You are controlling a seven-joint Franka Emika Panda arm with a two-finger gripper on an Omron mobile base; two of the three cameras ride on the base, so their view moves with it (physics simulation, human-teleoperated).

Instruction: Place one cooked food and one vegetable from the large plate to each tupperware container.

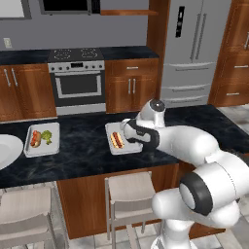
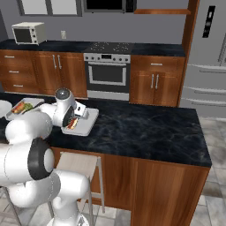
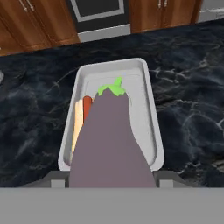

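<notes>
A purple eggplant with a green cap stands between my gripper's fingertips, and the gripper is shut on it. It hangs over the near tupperware container, which holds a hot dog along its left side. In the left base view this container with its hot dog lies just under my hand. The other tupperware container sits further left with a hot dog and broccoli in it. The large plate shows at the left edge.
The containers rest on a dark marble island counter. Two stools stand at its near side. Beyond the island are an oven, wooden cabinets and a steel fridge. A microwave sits on the back counter.
</notes>
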